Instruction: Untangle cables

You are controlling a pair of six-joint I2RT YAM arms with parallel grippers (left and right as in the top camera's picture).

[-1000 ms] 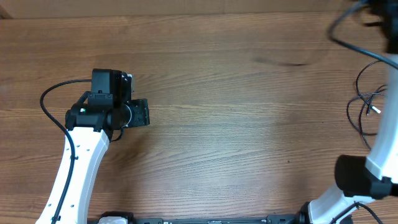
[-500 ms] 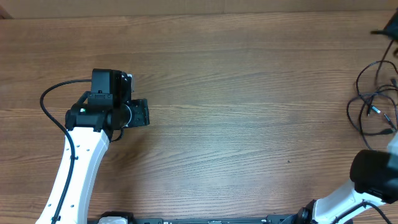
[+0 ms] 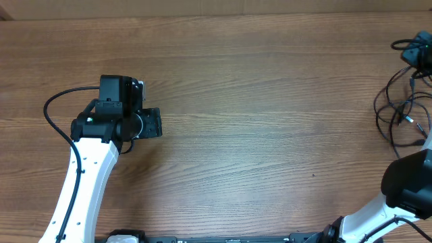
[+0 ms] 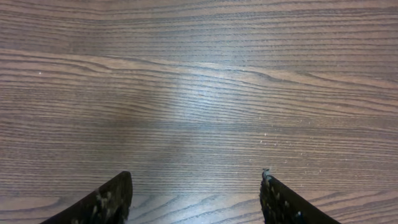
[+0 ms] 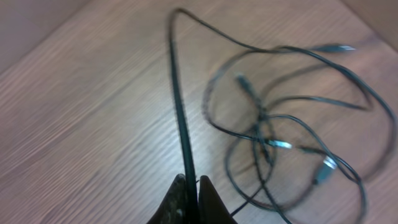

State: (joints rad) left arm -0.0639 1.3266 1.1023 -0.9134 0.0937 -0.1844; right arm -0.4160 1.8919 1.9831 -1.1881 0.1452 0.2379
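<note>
The cables [image 3: 399, 115] are thin black cords lying in tangled loops at the table's far right edge. In the right wrist view the tangle [image 5: 283, 140] shows small silver-tipped plugs. My right gripper [image 5: 191, 182] is shut on one black cable strand [image 5: 180, 118], which runs taut from the jaws up and then bends toward the tangle. In the overhead view the right gripper [image 3: 418, 52] is at the upper right, above the tangle. My left gripper [image 4: 196, 186] is open and empty over bare wood, far left of the cables [image 3: 152, 123].
The table is brown wood [image 3: 270, 135]. The left arm's own thick black wire [image 3: 57, 108] loops out to the left of its wrist. The right arm's white base [image 3: 405, 189] stands at the lower right, close to the tangle.
The right gripper has swung down from the top right corner toward the tangle, carrying its cable strand. The cable loops have shifted slightly. The left arm has not moved.
</note>
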